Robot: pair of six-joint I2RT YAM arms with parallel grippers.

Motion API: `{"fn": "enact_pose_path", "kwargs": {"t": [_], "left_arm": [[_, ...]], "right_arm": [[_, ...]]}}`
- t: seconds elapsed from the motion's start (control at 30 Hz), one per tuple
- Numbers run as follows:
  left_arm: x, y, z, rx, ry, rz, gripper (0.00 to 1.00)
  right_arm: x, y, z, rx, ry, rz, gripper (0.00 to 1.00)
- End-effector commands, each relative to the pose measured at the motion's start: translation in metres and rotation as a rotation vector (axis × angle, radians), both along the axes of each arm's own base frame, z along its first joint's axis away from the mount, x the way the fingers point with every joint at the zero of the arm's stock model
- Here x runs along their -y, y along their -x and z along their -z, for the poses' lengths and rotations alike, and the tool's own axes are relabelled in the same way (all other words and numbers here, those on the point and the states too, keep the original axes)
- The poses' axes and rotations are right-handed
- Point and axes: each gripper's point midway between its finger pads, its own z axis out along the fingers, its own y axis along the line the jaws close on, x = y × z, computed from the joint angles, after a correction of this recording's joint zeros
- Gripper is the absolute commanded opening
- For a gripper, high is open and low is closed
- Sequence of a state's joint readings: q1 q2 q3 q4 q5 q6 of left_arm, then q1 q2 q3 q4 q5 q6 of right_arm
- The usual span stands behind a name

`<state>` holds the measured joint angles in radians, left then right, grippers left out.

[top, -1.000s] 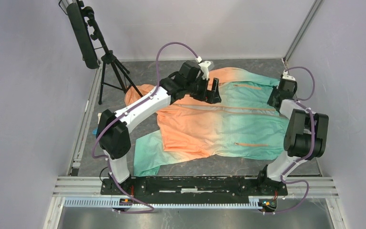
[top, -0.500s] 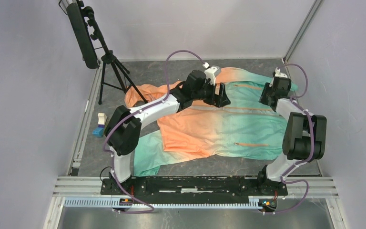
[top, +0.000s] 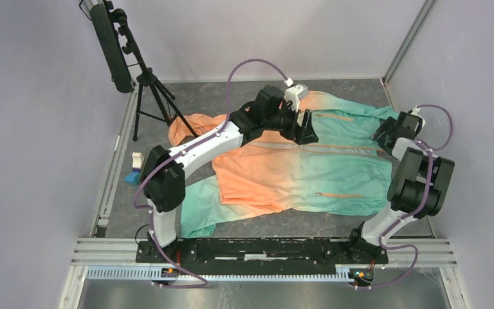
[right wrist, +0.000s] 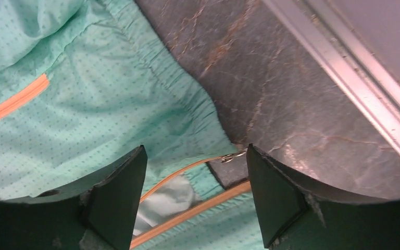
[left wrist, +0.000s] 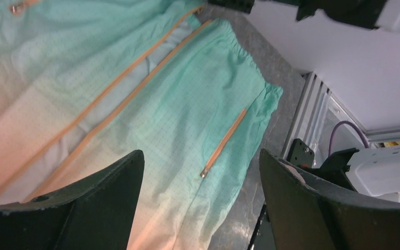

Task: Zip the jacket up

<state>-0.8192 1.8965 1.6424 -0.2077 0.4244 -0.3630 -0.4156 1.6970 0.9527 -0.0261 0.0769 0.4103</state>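
The jacket lies flat, front up, on the table, with the orange shoulder end toward the left arm and the mint hem toward the right. This orientation presents the front zipper lengthwise between both arms. At the hem the two zipper tapes lie apart with lining visible between them, and the metal pull sits at the fabric edge; closure is therefore judged not yet begun. The right gripper hovers just above that hem end, forearm folded back, jaws spread and empty. The left gripper hangs over the mid-body, arm extended forward, jaws spread, holding nothing.
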Motion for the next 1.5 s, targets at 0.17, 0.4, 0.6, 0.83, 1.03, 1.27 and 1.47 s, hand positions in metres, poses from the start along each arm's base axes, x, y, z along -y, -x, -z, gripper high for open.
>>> {"fn": "enact_pose_path", "kwargs": {"t": [0.17,0.4,0.6,0.83,1.03,1.27,1.47], "left_arm": [[0.024,-0.011,-0.032,0.158,0.016,0.118,0.85],[0.041,-0.028,-0.034,0.237,0.018,0.139,0.86],[0.058,-0.034,-0.035,0.262,0.048,0.166,0.87],[0.080,-0.044,-0.009,0.283,0.091,0.179,0.89],[0.110,-0.052,0.012,0.274,0.190,0.202,0.94],[0.150,-0.047,0.033,0.174,0.341,0.226,0.95],[0.170,-0.041,0.048,0.134,0.385,0.202,0.98]], "right_arm": [[-0.001,-0.012,0.007,0.037,-0.012,0.028,0.67],[-0.002,-0.014,0.015,0.009,-0.022,0.008,0.44],[-0.009,-0.019,0.001,-0.012,0.013,-0.030,0.01],[-0.053,-0.032,-0.048,0.008,0.078,-0.190,0.00],[-0.091,-0.028,-0.069,0.023,0.027,-0.321,0.00],[-0.121,-0.017,-0.086,0.085,-0.079,-0.403,0.00],[-0.130,-0.011,-0.094,0.107,-0.115,-0.411,0.00]]}}
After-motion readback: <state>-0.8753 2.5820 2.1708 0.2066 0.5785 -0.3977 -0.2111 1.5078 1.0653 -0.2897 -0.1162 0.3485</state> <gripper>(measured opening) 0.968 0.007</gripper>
